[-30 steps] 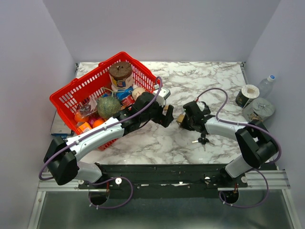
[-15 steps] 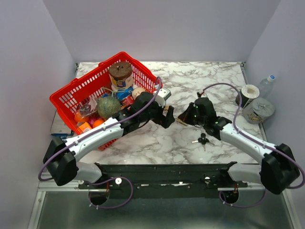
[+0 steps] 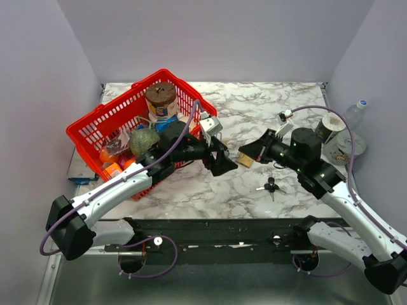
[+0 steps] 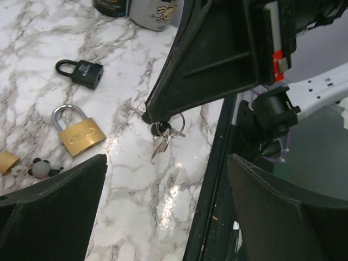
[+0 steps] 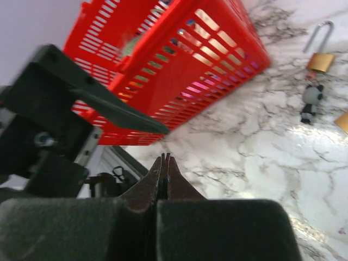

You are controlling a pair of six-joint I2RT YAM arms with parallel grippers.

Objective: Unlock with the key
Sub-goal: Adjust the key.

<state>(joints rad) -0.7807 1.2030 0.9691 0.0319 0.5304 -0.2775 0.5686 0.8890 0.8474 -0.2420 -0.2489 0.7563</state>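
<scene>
Red basket (image 3: 114,101): stands at the left of the worktop (image 3: 280,101), packed with groceries and close to the nearest lock.
Left fingers (image 4: 49,212): spread wide and holding nothing, they hover over the middle of the worktop and point toward the other arm.
Panda charm (image 4: 41,167): a small charm lying near the brass padlock.
Brass padlock (image 4: 79,133): lies flat and loose on the marble between the two arms, and its shackle looks shut.
Right fingers (image 5: 145,190): pressed together with nothing visible between them, raised off the worktop and near the left fingers.
Keys (image 3: 270,185): a small bunch on a ring, flat on the worktop on the bases' side of the right fingers, gripped by neither arm.
Black padlock (image 4: 81,70): lies further right with its shackle shut.
Risk, arms: the tips are near each other, so a reach by either could knock the other.
Risk, keys: they lie flat on slick stone and may skid away from closing fingers, or come up by the ring with the wrong key foremost.
Risk, lock: I cannot tell which padlock the key fits, and an unheld lock would slide away under the key's push.
</scene>
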